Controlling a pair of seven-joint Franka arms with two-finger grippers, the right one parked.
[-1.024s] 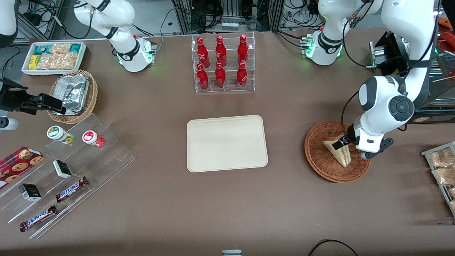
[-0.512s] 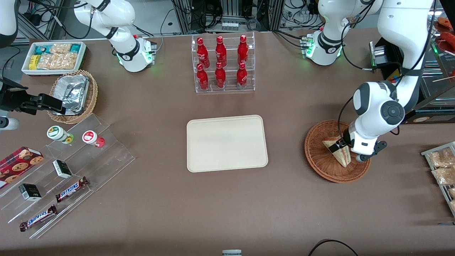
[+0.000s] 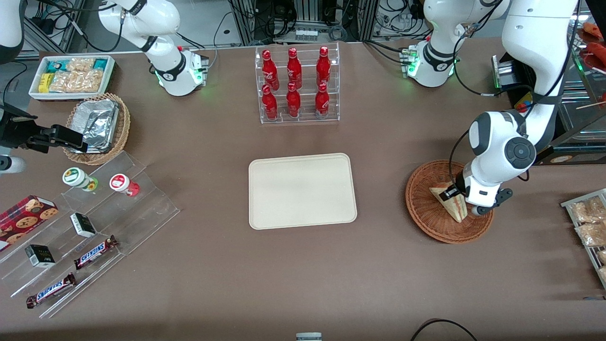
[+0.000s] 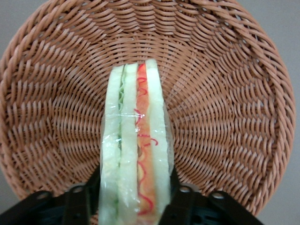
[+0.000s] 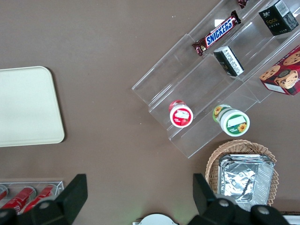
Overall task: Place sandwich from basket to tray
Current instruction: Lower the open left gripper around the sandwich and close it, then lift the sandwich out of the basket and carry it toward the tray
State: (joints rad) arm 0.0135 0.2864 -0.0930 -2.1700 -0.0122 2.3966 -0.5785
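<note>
Lower now than a second ago, the left arm's gripper has sunk into the basket over the sandwich; the tray sits bare toward the parked arm. From the wrist, both fingers press the sandwich's sides, clamped, wedge resting inside the basket.

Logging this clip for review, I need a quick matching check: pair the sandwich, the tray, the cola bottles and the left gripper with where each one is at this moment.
Things:
1. sandwich
2. tray
3. cola bottles
4. left gripper

Places:
A. in a clear rack, farther from the front camera than the tray
B. bare, at mid-table
C. down in the wicker basket, a finger either side of the sandwich
D. in the basket, on edge

Pairs: 1-D, 2-B, 3-A, 4-C
</note>
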